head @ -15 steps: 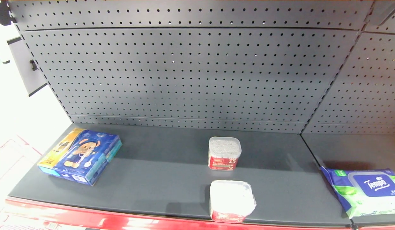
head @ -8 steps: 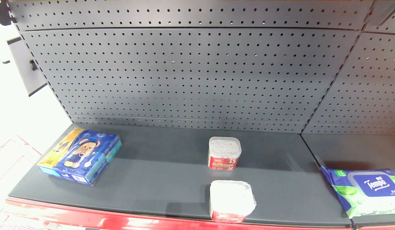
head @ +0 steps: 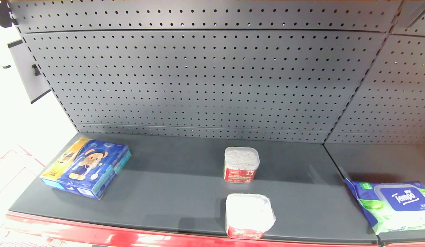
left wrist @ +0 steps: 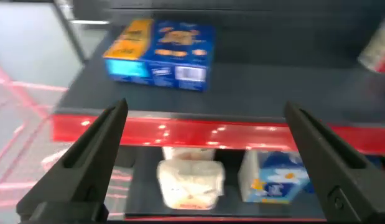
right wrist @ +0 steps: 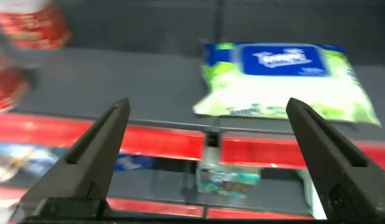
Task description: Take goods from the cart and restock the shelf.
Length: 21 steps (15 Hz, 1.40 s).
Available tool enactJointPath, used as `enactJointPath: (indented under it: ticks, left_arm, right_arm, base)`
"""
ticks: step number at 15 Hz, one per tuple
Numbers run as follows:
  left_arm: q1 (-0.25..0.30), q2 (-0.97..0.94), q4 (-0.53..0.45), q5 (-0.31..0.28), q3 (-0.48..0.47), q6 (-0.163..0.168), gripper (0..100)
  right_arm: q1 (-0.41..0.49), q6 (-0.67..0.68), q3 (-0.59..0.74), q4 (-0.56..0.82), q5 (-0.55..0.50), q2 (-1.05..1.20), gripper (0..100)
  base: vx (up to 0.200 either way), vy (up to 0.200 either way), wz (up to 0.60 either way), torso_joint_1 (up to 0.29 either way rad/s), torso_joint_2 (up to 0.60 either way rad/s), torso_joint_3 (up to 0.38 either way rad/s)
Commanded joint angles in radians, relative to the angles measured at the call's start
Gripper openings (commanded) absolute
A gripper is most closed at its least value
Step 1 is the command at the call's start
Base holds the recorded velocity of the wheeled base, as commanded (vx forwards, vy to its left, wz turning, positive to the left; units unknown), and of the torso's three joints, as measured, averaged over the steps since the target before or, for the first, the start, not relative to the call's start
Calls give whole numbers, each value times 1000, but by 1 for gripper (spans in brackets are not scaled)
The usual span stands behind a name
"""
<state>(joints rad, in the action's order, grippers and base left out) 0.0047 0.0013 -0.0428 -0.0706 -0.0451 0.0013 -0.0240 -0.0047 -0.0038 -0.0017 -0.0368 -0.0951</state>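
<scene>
As near tub [head: 249,215] is set at shelf [head: 178,192] edge, it could be knocked off by released left claw [left wrist: 206,109] or right claw [right wrist: 208,102].

The left end effector [left wrist: 205,106] and right end effector [right wrist: 208,102] bear black tapered fingers [left wrist: 86,162].

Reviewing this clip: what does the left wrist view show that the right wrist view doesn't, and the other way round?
Left wrist view, not the right: the blue box lying flat on the shelf, the open left claw, and a white pack beside a blue-and-white pack on the level below.
Right wrist view, not the left: the green wet-wipes pack and the open right claw.
Both: the shelf with its red front edge, and a red-and-white tub at the side.
</scene>
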Motion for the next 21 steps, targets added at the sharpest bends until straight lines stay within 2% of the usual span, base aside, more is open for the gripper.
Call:
enactJointPath:
  ticks: [1,2,3,4,5,6,7,8,9,10,11,12,13,14,16,18,19,21]
  left_arm:
    - [3,8,4,25,13,-30,100]
    - [1,2,11,98,24,-30,100]
    - [3,2,27,147,28,-43,100]
    - [3,2,29,147,28,-46,100]
    - [0,-1,29,143,28,-30,100]
    - [0,-1,29,97,30,25,100]
    - [0,-1,32,46,31,48,100]
    - [0,-1,30,46,30,3,100]
    - [0,-1,30,46,30,-61,100]
    - [1,-1,29,46,30,-44,100]
    - [1,-1,29,80,28,40,100]
    - [0,-1,29,97,28,25,100]
    - [0,-1,29,101,28,-4,100]
    - [0,-1,30,84,30,2,100]
    - [-2,-1,30,2,30,0,100]
    - [-3,-1,30,12,30,-3,100]
    - [-3,-1,30,40,30,-10,100]
    - [-3,-1,32,66,30,23,100]
  right_arm:
    - [92,-9,2,0,15,-2,100]
    - [56,-11,2,0,60,28,100]
    - [-10,-6,4,0,69,64,100]
    - [4,-5,4,0,67,48,100]
    - [7,-8,4,0,69,58,100]
    - [18,-6,4,-1,69,92,100]
    - [19,-5,4,0,58,95,100]
    - [19,-5,4,0,38,94,100]
    - [19,-5,4,0,35,94,100]
    - [19,-5,4,0,35,94,100]
    - [19,-3,4,0,37,94,100]
    - [19,-1,4,0,35,94,100]
    - [19,-1,4,0,35,94,100]
    - [19,-3,4,0,35,94,100]
    - [19,-6,4,0,35,94,100]
    - [19,-1,4,0,35,94,100]
    - [19,-1,4,0,35,94,100]
    - [19,-5,4,0,35,94,100]
  base:
    - [0,0,0,0,0,0]
    - [0,0,0,0,0,0]
    - [0,0,0,0,0,0]
    - [0,0,0,0,0,0]
    - [0,0,0,0,0,0]
    - [0,0,0,0,0,0]
    - [0,0,0,0,0,0]
    - [0,0,0,0,0,0]
    - [0,0,0,0,0,0]
    - [0,0,0,0,0,0]
    - [0,0,0,0,0,0]
    - [0,0,0,0,0,0]
    - [0,0,0,0,0,0]
    - [0,0,0,0,0,0]
    - [0,0,0,0,0,0]
    - [0,0,0,0,0,0]
    - [0,0,0,0,0,0]
    - [0,0,0,0,0,0]
